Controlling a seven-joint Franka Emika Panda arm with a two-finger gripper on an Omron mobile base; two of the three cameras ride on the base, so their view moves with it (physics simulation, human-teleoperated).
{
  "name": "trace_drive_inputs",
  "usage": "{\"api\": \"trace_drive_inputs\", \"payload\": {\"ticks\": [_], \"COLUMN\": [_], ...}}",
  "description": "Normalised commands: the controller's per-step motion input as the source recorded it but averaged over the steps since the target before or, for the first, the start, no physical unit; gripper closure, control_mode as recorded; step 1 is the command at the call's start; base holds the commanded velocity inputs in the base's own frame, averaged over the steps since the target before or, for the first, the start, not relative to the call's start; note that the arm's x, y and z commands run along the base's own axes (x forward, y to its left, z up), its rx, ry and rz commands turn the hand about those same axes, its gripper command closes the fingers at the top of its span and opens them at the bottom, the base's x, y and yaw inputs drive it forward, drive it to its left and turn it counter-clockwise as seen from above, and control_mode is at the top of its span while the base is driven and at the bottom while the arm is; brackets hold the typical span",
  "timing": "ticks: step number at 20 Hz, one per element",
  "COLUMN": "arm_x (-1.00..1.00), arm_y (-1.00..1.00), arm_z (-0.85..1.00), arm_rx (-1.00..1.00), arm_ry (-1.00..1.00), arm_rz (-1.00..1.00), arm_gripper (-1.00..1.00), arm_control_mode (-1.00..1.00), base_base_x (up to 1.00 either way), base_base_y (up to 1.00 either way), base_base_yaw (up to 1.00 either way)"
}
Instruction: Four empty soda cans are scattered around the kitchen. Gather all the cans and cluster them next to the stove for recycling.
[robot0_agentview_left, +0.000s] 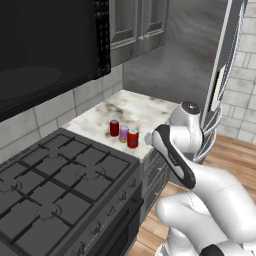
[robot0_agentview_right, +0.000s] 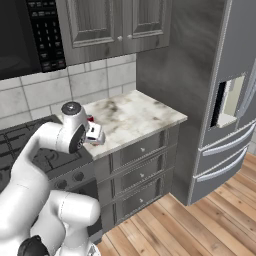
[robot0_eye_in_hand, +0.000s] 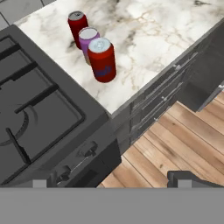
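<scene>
While two-finger gripper (robot0_eye_in_hand: 112, 183) hangs spread wide, holding nothing, above counter edge — 3 small silver-topped soda cans (robot0_eye_in_hand: 91, 43), 2 red, 1 purple, cluster upright on white-grey marble counter (robot0_agentview_left: 145, 112) beside black gas stove (robot0_agentview_left: 60, 190).

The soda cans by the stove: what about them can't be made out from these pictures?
- Count: three cans show, red can, purple can, red can; no fourth shows.
- Purple can's body: hand view, mostly hidden behind the front red can.
- Labels: left base view, too small to read.
- Right base view: the arm covers the cluster.
- Stove: cut off by the edge.
</scene>
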Motion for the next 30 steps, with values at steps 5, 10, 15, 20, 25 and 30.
{"api": "trace_drive_inputs", "payload": {"ticks": [5, 10, 15, 20, 25, 30], "arm_x": [-0.25, -0.3, -0.34, -0.32, -0.3, -0.31], "arm_y": [-0.11, -0.05, 0.0, 0.0, -0.01, 0.0], "arm_z": [0.18, 0.13, 0.17, 0.23, 0.23, 0.17], "arm_rx": [-0.03, -0.05, -0.05, -0.03, -0.02, 0.0], "arm_ry": [0.02, -0.01, -0.04, -0.07, -0.06, -0.04], "arm_rz": [-0.06, -0.02, 0.0, 0.0, 0.0, 0.0], "arm_gripper": [-1.0, -1.0, -1.0, -1.0, -1.0, -1.0], "arm_control_mode": [-1.0, -1.0, -1.0, -1.0, -1.0, -1.0], "base_base_x": [0.0, 0.0, 0.0, 0.0, 0.0, 0.0], "base_base_y": [0.0, 0.0, 0.0, 0.0, 0.0, 0.0], "base_base_yaw": [0.0, 0.0, 0.0, 0.0, 0.0, 0.0]}}
